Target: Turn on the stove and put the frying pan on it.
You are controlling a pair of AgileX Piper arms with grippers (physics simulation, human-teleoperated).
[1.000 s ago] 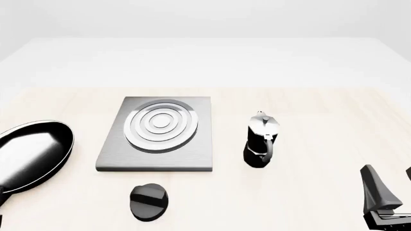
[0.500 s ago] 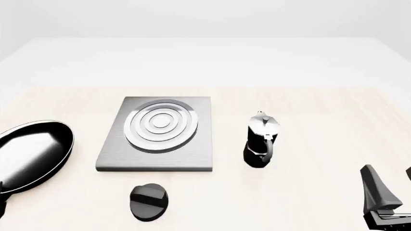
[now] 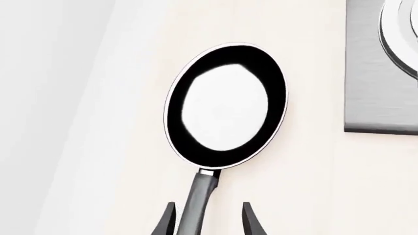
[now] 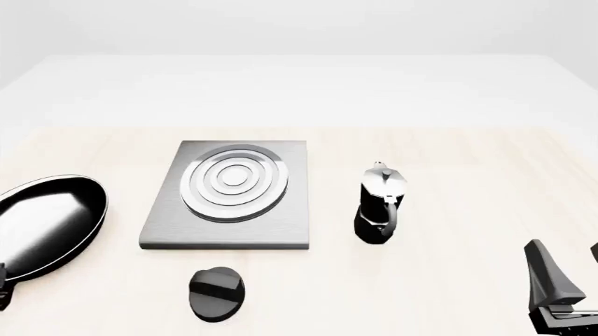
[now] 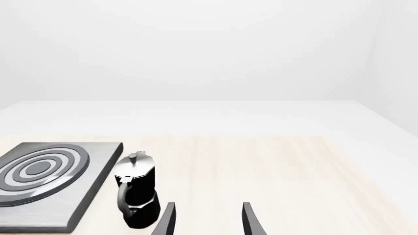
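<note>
Straddling the frying pan (image 3: 225,106) handle, left jaws (image 3: 207,221) open, right jaws (image 5: 207,220) open

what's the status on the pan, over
Left gripper open, fingers straddling frying pan handle. Right gripper open, idle. Pan off the stove.
</note>
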